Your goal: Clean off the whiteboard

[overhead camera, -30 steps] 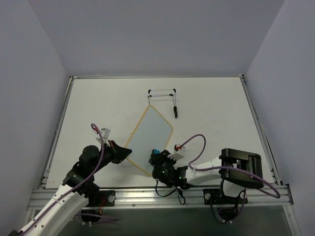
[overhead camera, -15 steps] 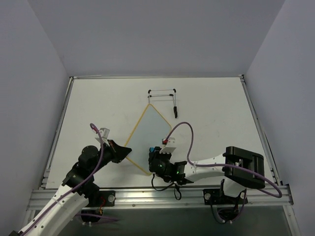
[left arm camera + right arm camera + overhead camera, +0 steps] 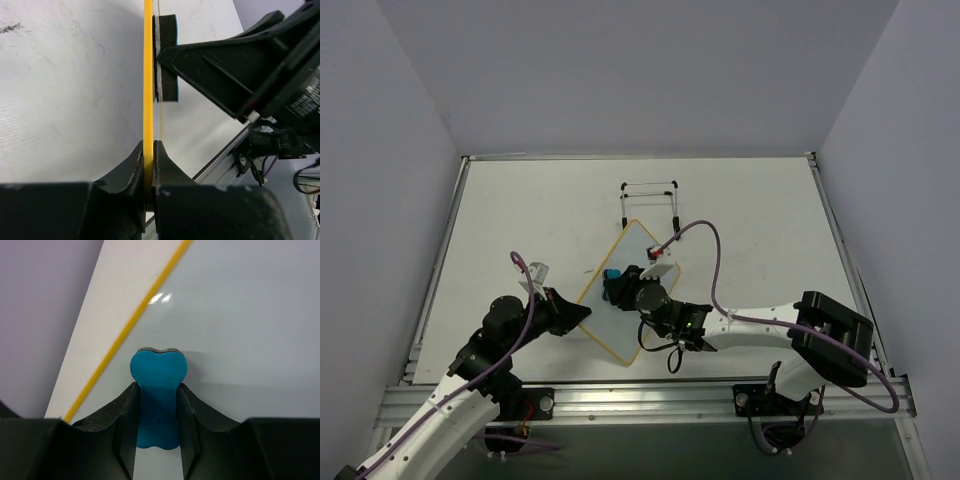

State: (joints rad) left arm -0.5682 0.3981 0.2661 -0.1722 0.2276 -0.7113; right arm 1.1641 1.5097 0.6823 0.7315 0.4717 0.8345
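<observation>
Where a second ago the right gripper (image 3: 615, 276) sat at the board's near right edge, it now lies farther up and left, over the board's middle. Its jaws are pinched narrow on a small blue eraser (image 3: 159, 367), a lobed, bone-shaped block with a thin dark felt layer, pressed onto the glossy face. The small flat whiteboard (image 3: 617, 325) has rounded corners and a thin yellow frame. It is held diamond-wise, tilted, above the matte white tabletop (image 3: 520, 220), near the arms, and is slightly turned since then. The left gripper (image 3: 149, 147) remains clamped tight on the frame's left edge, black fingers (image 3: 136, 160) on either side.
</observation>
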